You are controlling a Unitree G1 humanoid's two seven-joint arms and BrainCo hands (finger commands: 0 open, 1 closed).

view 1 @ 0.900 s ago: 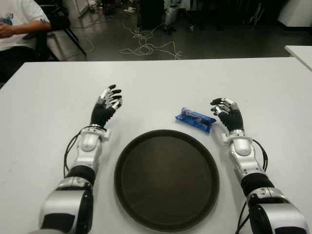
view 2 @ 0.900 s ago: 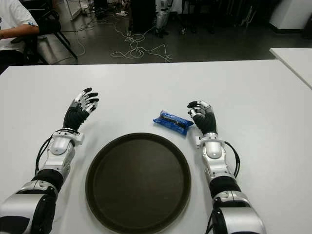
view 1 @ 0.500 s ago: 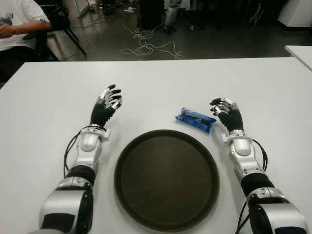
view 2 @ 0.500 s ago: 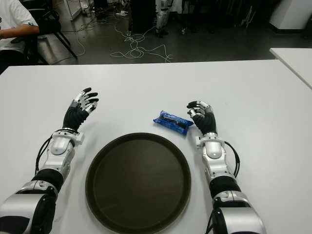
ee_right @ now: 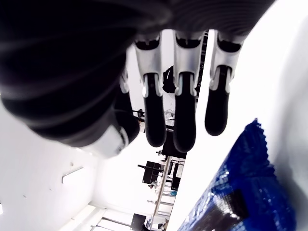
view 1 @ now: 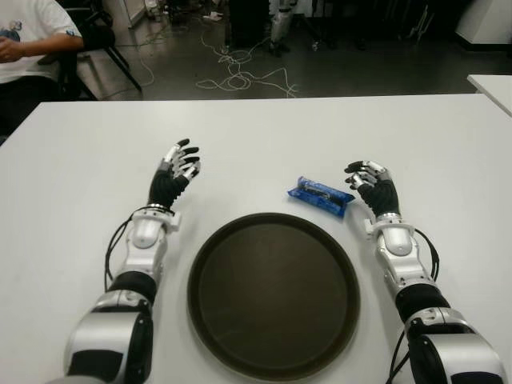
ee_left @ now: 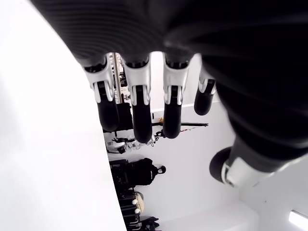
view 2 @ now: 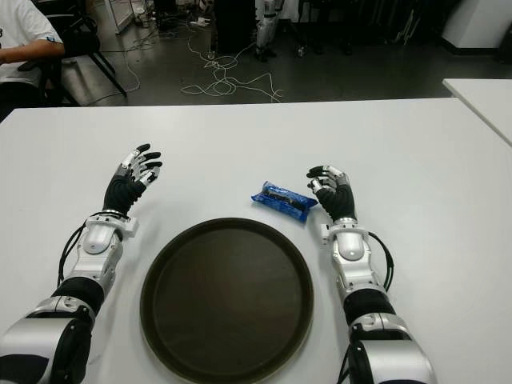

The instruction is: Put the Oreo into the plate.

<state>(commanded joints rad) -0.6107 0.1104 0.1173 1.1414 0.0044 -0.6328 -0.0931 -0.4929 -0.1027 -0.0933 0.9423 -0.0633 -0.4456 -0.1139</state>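
Right hand [view 1: 370,181] at about 3 o'clock of the Oreo [view 1: 321,194], just beside the packet's end, not closed around it; fingers [ee_right: 183,120] loosely extended and a little curled, holding nothing. Blue wrapper filling the lower corner of the right wrist view, close under those fingertips, contact impossible to confirm. Left hand [view 1: 178,169] at about 10 o'clock of the plate [view 1: 240,336], well apart from the packet, fingers [ee_left: 139,115] spread and relaxed, empty.

Hands built of black ribbed palm covering, silver-white knuckle shells and black rounded fingertips; forearms in glossy white and grey casing with black cables looped alongside.

Oreo: a small, flattened, oblong packet of shiny, crinkled blue foil with a dark patch along its middle and crimped, sawtooth ends, lying slantwise on the white desk [view 1: 72,176] at about 1 o'clock of the plate, just off its rim, still outside it.

Plate: large, round, dark brown, smooth, with a low raised rim, between the two forearms.
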